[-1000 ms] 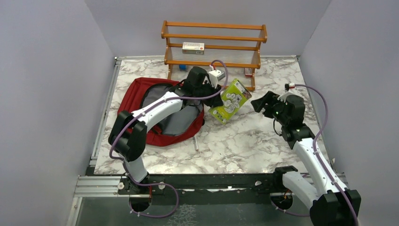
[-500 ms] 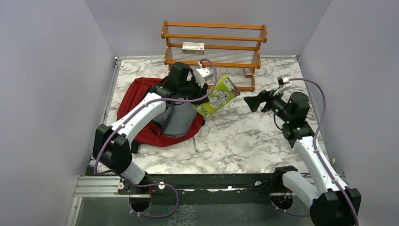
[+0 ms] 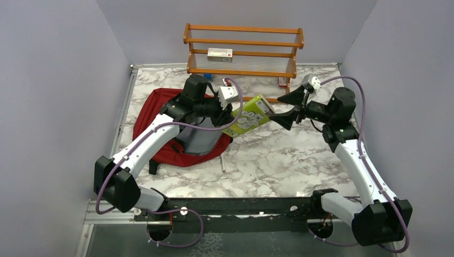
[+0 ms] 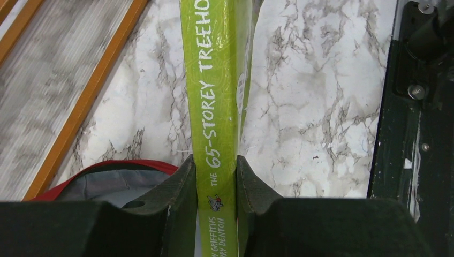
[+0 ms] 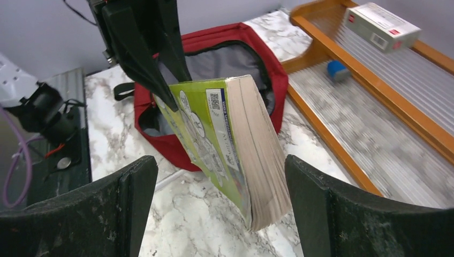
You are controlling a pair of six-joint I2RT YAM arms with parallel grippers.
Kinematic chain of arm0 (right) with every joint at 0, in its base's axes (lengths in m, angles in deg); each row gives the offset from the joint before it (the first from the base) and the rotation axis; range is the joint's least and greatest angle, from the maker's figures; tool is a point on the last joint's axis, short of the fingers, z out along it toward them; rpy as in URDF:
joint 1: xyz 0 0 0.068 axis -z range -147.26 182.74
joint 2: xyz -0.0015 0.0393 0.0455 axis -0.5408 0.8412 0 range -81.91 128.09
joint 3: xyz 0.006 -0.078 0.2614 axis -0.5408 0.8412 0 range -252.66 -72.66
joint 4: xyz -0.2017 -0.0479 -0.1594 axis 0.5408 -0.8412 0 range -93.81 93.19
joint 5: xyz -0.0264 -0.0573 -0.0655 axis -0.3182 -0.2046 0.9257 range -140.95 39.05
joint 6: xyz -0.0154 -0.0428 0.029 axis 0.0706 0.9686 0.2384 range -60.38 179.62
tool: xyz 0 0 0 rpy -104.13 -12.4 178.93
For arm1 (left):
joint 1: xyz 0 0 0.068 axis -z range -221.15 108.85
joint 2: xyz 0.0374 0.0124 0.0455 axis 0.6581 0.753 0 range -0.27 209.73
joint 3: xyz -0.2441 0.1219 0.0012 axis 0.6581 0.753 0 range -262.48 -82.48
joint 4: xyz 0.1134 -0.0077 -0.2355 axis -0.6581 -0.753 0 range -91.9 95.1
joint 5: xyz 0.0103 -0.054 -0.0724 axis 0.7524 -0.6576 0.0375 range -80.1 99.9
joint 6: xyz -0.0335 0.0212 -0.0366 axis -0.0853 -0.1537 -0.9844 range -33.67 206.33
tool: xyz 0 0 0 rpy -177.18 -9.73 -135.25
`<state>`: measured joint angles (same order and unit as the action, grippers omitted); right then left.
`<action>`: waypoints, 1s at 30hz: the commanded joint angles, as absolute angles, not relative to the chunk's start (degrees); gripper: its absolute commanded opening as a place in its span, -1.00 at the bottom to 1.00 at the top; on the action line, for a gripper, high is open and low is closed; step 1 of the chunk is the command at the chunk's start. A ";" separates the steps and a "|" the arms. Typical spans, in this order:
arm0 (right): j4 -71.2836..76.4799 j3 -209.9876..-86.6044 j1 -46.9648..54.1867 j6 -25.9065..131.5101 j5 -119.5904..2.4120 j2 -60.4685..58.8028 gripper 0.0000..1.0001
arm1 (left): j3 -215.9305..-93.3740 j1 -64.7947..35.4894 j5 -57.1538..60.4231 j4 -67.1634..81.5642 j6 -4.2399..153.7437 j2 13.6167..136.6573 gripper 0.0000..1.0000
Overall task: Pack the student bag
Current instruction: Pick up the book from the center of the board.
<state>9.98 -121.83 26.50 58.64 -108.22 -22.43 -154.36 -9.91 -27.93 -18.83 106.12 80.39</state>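
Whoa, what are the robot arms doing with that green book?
The left arm has its jaws shut on a green book, The 65-Storey Treehouse, holding it beside the open dark red backpack on the table. The right arm faces the book's other end with jaws open, not gripping it. The book isn't in the bag yet.

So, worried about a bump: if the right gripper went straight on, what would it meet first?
Probably the green book clamped by the left gripper, though depth is unclear.
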 commanded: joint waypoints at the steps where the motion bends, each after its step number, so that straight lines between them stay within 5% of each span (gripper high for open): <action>1: 10.58 -125.75 26.25 62.20 -119.99 -20.05 0.84 | -154.13 -9.78 -35.28 -16.70 110.79 76.09 -1.00; 16: -8.67 -135.86 17.71 77.91 -117.58 -10.16 0.82 | -157.60 -6.29 -39.34 -23.93 116.29 79.30 -1.00; 30: -17.99 -135.19 15.08 82.46 -119.02 -8.51 0.37 | -157.57 -6.17 -33.78 -24.86 117.66 77.50 -1.00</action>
